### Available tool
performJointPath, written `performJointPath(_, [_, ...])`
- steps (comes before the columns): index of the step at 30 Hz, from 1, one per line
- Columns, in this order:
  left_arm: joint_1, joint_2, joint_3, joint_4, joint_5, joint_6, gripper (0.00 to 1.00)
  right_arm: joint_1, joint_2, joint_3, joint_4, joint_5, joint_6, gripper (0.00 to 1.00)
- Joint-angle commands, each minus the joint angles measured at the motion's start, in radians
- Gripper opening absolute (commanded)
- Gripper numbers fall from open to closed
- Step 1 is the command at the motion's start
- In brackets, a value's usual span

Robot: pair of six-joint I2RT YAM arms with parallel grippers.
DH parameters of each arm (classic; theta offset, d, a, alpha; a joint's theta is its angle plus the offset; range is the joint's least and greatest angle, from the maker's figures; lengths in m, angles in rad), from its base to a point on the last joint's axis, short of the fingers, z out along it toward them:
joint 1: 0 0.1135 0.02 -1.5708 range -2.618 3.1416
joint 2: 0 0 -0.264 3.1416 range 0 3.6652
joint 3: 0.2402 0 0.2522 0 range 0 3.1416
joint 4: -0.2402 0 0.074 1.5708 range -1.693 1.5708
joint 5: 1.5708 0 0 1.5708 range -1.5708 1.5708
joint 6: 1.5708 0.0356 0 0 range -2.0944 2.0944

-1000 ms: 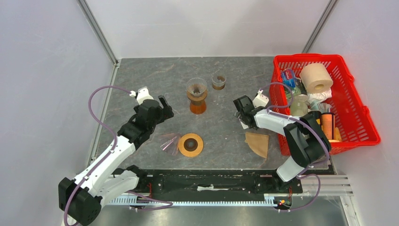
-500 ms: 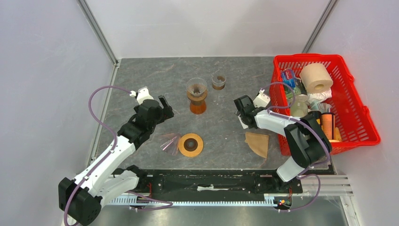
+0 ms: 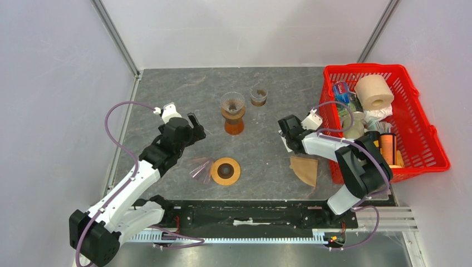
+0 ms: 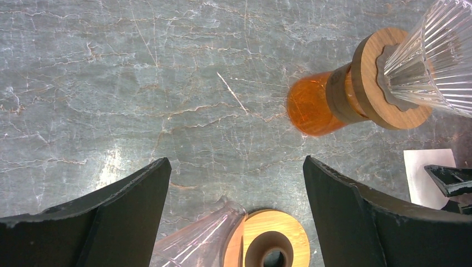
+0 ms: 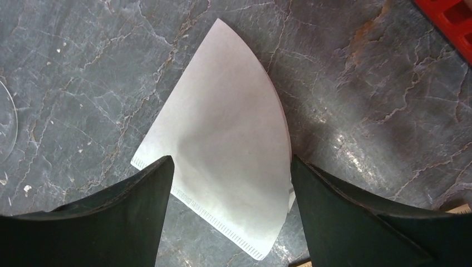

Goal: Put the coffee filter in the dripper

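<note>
A white coffee filter [image 5: 228, 139] lies flat on the grey table, and its edge shows under my right gripper in the top view [image 3: 286, 146]. My right gripper [image 5: 231, 161] is open, just above it, with a finger on each side [image 3: 287, 129]. A clear ribbed dripper [image 3: 232, 103] with a wooden collar stands on an orange carafe [image 4: 311, 105] at mid table. A pink glass dripper [image 4: 206, 239] with a wooden ring [image 3: 225, 171] lies on its side. My left gripper [image 4: 236, 161] is open and empty above it [image 3: 192, 129].
A brown filter [image 3: 305, 168] lies near the front right. A small glass cup [image 3: 258, 95] stands behind the carafe. A red basket [image 3: 428, 139] at the right holds a paper roll [image 3: 374, 92] and several items, close to the right arm.
My right wrist has shifted slightly toward the basket while its fingers stay over the white filter. The left arm has not moved.
</note>
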Motion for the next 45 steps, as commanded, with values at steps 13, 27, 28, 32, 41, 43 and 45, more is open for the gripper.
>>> performJointPath(13, [0.0, 0.015, 0.016, 0.0, -0.018, -0.033, 0.96, -0.009, -0.012, -0.007, -0.002, 0.064, 0.05, 0.48])
performJointPath(27, [0.001, 0.022, 0.021, -0.013, -0.025, -0.032, 0.96, -0.011, -0.039, 0.023, -0.035, 0.087, -0.016, 0.08])
performJointPath(28, [0.001, 0.02, 0.021, -0.015, -0.026, -0.032, 0.96, -0.01, -0.043, 0.026, -0.035, 0.091, -0.027, 0.02])
performJointPath(32, [0.001, 0.015, 0.023, -0.017, -0.026, -0.031, 0.96, -0.01, -0.073, 0.036, -0.033, 0.1, -0.086, 0.0])
performJointPath(41, [0.0, 0.009, 0.028, -0.02, -0.016, -0.024, 0.96, -0.01, -0.248, -0.021, 0.174, -0.044, -0.528, 0.0])
performJointPath(43, [0.001, 0.006, 0.03, -0.02, -0.012, -0.023, 0.96, -0.01, -0.283, -0.045, 0.255, -0.158, -0.697, 0.0])
performJointPath(45, [0.0, 0.003, 0.033, -0.02, -0.003, -0.023, 0.96, -0.009, -0.319, -0.065, 0.312, -0.251, -0.818, 0.0])
